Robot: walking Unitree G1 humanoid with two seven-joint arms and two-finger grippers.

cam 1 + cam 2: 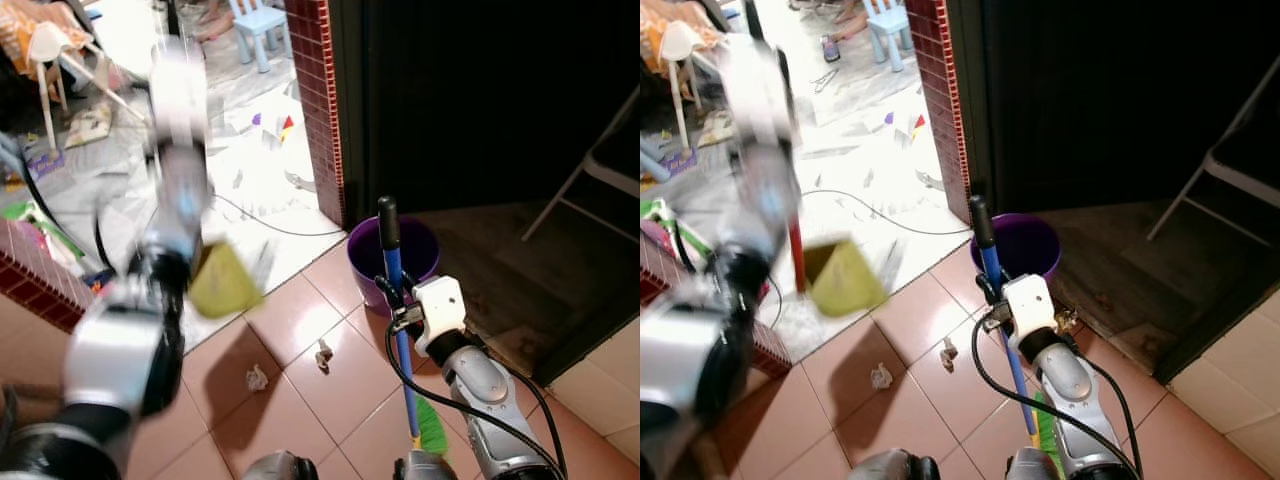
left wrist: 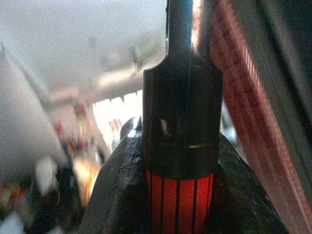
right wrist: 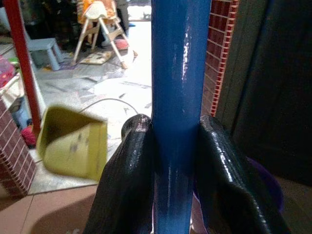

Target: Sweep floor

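Terracotta tiled floor (image 1: 300, 320) carries two crumpled paper scraps (image 1: 257, 378), lying near a purple plastic bucket (image 1: 420, 250). Right gripper (image 3: 170, 146), jaws clamped on the blue broom handle (image 1: 397, 300), holds the green-bristled broom (image 1: 432, 425) upright beside the bucket. Left gripper (image 2: 180, 195), jaws clamped on a red-and-black pole (image 2: 180, 122), suspends the yellow plastic dustpan (image 1: 222, 282) above the floor.

The left arm (image 1: 165, 215) is smeared by motion blur, and the yellow dustpan (image 1: 222, 282) beside it has soft, unclear edges. The green broom head (image 1: 430, 427) is mostly hidden behind the right arm (image 1: 480, 390) and cut off by the frame's lower edge. Two small scraps (image 1: 257, 378) on the tiles are too small to identify. The left wrist view's background is blurred.
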